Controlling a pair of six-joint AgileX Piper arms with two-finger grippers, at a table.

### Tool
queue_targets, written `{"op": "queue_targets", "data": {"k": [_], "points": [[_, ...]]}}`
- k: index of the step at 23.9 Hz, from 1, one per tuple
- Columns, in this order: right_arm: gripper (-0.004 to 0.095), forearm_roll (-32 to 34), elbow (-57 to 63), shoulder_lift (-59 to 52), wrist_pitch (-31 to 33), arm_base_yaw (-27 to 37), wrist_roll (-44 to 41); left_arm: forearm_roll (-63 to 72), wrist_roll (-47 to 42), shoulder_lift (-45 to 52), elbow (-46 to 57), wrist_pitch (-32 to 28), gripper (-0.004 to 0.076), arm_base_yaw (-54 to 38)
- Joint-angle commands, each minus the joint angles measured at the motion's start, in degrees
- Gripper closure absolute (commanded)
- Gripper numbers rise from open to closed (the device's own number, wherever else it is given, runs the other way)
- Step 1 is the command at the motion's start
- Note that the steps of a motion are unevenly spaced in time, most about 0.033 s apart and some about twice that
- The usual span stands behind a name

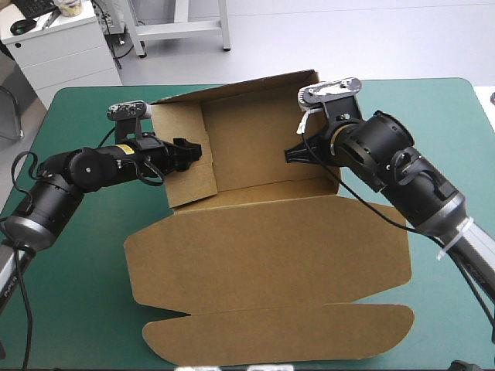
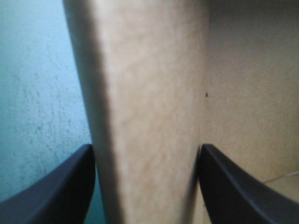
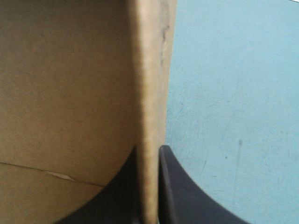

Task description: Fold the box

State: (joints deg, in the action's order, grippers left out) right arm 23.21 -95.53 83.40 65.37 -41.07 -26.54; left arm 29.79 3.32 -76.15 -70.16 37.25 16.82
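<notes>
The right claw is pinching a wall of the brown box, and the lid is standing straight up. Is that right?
Not quite. The right claw does pinch a wall of the box, but the lid lies flat on the table. The high view shows it.

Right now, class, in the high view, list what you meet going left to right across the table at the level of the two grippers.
Teal-green cover → left gripper → far wall of the box → right gripper → teal-green cover again.
</notes>
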Motion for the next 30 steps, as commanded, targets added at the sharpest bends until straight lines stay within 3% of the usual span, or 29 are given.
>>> {"op": "queue_targets", "data": {"k": [1,6,8,10,11,19,21,24,27,30], "points": [[0.0921,-0.7,-1.8,-3.1,-4.6,-0.7,0.7,4.4,-0.5,1.4,-2.0,-3.3,0.0284,0.3],[0.0922,-0.8,-1.8,-3.1,-3.9,-0.7,0.7,5.1,-0.5,2.6,-2.0,-3.9,0.0381,0.3],[0.0922,-0.7,-1.8,-3.1,-3.3,-0.7,0.7,5.0,0.0,3.7,-2.0,-4.3,0.0487,0.3],[0.0922,-0.4,-1.8,-3.1,-2.9,-0.7,0.7,4.9,1.1,4.8,-2.0,-4.3,0.0685,0.3],[0.0922,-0.3,-1.8,-3.1,-2.6,-0.7,0.6,4.7,2.2,5.2,-2.0,-4.3,0.0726,0.3],[0.0922,-0.3,-1.8,-3.1,-1.9,-0.7,-0.6,1.1,2.8,4.8,-2.0,-2.3,0.0734,0.6],[0.0922,-3.7,-1.8,-3.1,-0.5,0.9,-0.9,-3.7,2.7,4.3,-3.3,-1.3,0.0734,2.2],[0.0922,-12.9,-1.7,-1.9,0.5,8.2,1.8,-14.9,-3.3,-0.4,-10.9,8.7,0.0734,5.7],[0.0922,-16.6,-1.7,1.3,2.2,14.4,4.5,-30.4,-11.5,-8.4,-19.7,17.9,0.0734,9.4],[0.0922,-19.2,-1.7,7.0,2.6,16.8,8.2,-34.9,-14.4,-17.1,-25.1,23.5,0.0734,11.1]]}}
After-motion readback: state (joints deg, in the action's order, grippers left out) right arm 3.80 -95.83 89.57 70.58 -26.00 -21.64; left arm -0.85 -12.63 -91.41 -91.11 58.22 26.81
